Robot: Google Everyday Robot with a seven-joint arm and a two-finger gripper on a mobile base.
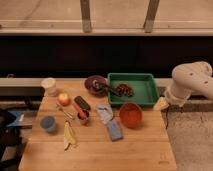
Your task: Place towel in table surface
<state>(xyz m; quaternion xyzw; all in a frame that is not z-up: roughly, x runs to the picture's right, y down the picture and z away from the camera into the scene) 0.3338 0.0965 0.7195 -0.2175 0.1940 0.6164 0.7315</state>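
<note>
gripper [161,104] sits at the table's right edge, just off the near right corner of the green tray [147,90] — fingers spread, nothing in them as far as i can see. the white arm [192,80] comes in from the right side. nearest thing inward is the orange bowl [130,115], a bit right of the table's middle. the towel [105,113] lies crumpled on the table surface [100,155] just left of that bowl, roughly dead centre, well apart from the gripper. a flat blue pad [115,131] lies just on its near side. further left — a banana peel [69,136] toward the near left corner, a blue cup [48,123] by the left edge, an apple [63,99] and a white cup [49,86] up near the far left corner.
</note>
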